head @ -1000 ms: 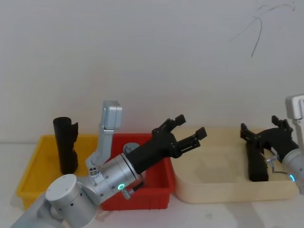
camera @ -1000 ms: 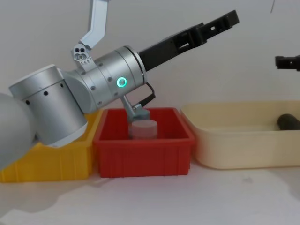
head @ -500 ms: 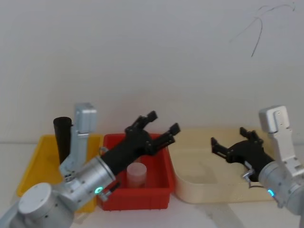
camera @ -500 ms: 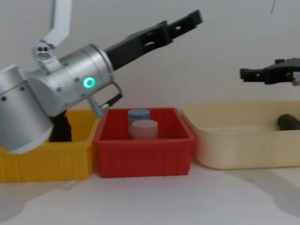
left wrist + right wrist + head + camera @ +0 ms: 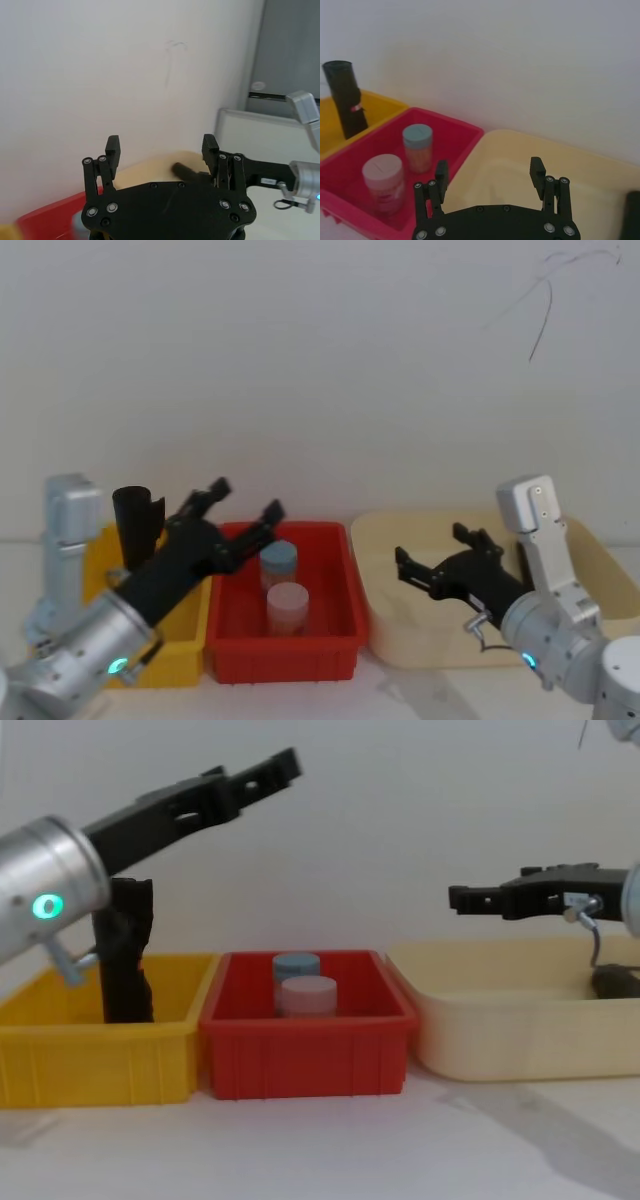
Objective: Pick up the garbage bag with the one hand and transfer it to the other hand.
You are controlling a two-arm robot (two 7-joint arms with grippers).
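A black garbage bag roll (image 5: 135, 513) stands upright in the yellow bin (image 5: 100, 1055); its orange-red and white label shows in the right wrist view (image 5: 348, 97). A second black roll (image 5: 615, 982) lies in the beige tub (image 5: 500, 1030). My left gripper (image 5: 246, 498), on the green-lit arm, hangs open in the air over the seam between the yellow and red bins, holding nothing. My right gripper (image 5: 430, 546), on the blue-lit arm, hovers open over the tub's left part, apart from the roll lying there.
The red bin (image 5: 300, 1060) sits between the yellow bin and the tub, holding two lidded jars, one pink-topped (image 5: 307, 992) and one blue-topped (image 5: 296, 963). A white wall stands close behind all three containers. Bare tabletop lies in front of them.
Both arms have swung left and drawn back. The left gripper went from above the red bin's right edge to near the yellow bin. The right gripper left the roll in the tub.
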